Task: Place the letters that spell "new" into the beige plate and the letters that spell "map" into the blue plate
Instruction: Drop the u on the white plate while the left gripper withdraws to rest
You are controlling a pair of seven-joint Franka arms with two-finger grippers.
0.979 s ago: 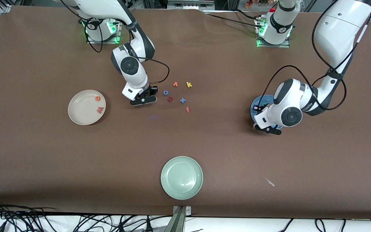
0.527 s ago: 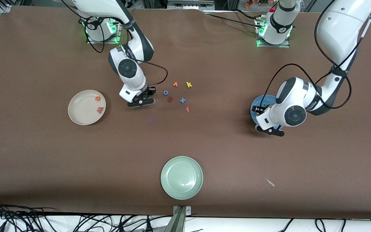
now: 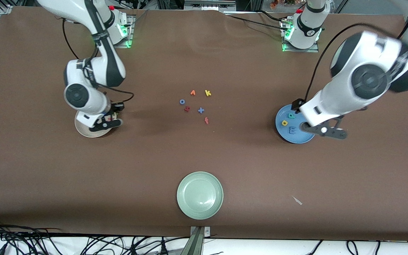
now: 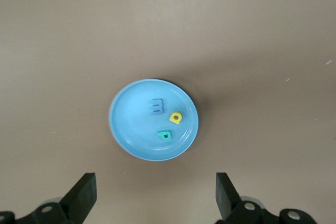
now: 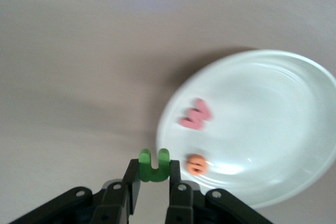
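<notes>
The green "n" (image 5: 154,165) is pinched in my right gripper (image 5: 154,174), which hangs shut over the rim of the beige plate (image 5: 262,129). The pinkish-red "w" (image 5: 195,115) and orange "e" (image 5: 196,165) lie in that plate. In the front view the right gripper (image 3: 107,120) covers most of the beige plate (image 3: 83,130). The blue plate (image 3: 282,131) holds the teal "p" (image 3: 291,115), yellow "a" (image 3: 284,123) and blue "m" (image 3: 292,130). My left gripper (image 3: 326,130) is raised over that plate's edge, open and holding nothing. The left wrist view shows the blue plate (image 4: 131,129) from high above.
Loose letters lie mid-table: an orange "v" (image 3: 192,92), yellow "k" (image 3: 208,93), blue "o" (image 3: 182,101), a red letter (image 3: 187,109), blue "x" (image 3: 200,110) and red "f" (image 3: 206,120). A pale green plate (image 3: 199,195) sits near the front edge. A white scrap (image 3: 297,200) lies beside it.
The right arm has swung from the loose letters to over the beige plate, carrying the green "n". The left gripper has opened and risen, uncovering the blue plate's letters.
</notes>
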